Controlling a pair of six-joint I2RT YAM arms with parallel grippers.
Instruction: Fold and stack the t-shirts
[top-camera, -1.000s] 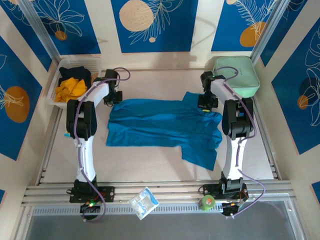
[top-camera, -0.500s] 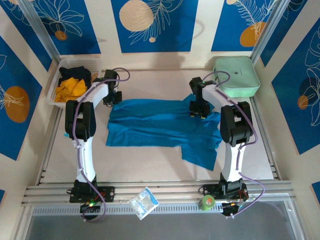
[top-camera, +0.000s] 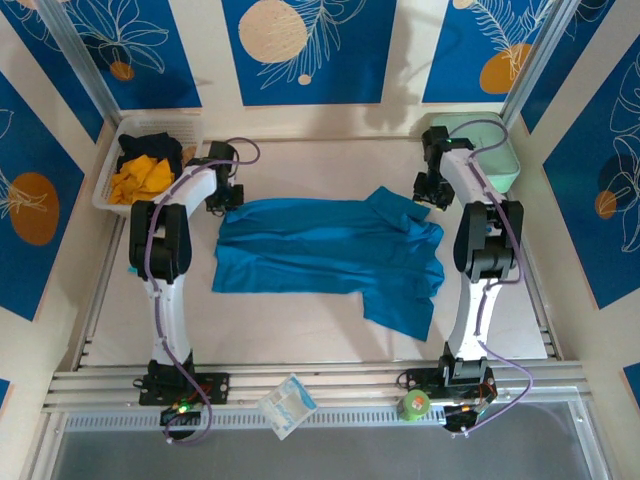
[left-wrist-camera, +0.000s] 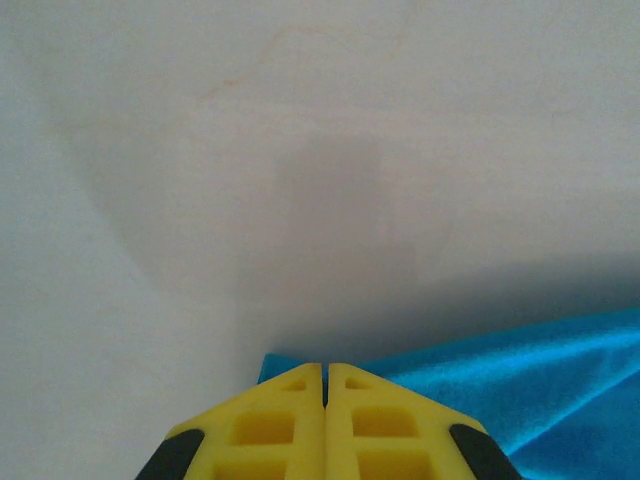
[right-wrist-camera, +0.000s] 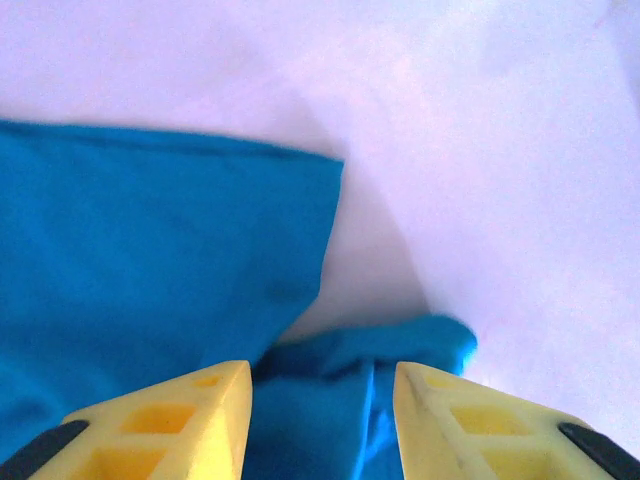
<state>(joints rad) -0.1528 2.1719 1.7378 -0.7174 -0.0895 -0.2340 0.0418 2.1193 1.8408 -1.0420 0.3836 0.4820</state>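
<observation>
The table (top-camera: 300, 320) carries one spread teal shirt (top-camera: 320, 250) at its centre, running from 9 to 3 o'clock with a loose lobe trailing toward 5 o'clock. At 10 o'clock a white basket (top-camera: 160, 122) holds the orange shirt (top-camera: 140, 178) and the black shirt (top-camera: 150, 148), both bunched and unfolded. A green case (top-camera: 490, 150) sits at 2 o'clock, and a clear packet (top-camera: 288, 405) lies on the near rail at 6 o'clock.

The right claw (top-camera: 428, 192) has just pulled away. Half a second ago it was down over the shirt's 2 o'clock sleeve; now it sits further out toward the case, off the cloth's edge. In its wrist view the right claw (right-wrist-camera: 320, 375) is spread wide with nothing between the fingers, and the sleeve lies below it. I take it that the sleeve has been let go and this arm is repositioning. The shirt is spread but not yet folded.

The left claw (top-camera: 222, 200) has not shifted, parked at the shirt's 10 o'clock corner. Its wrist view shows the left claw (left-wrist-camera: 325, 370) pressed closed, with the teal corner poking out at its tip. It looks to be pinching that corner, but the contact itself is hidden behind the fingers.

From above, both claws are partly masked by their own wrists. How many garments the basket holds cannot be made out.
</observation>
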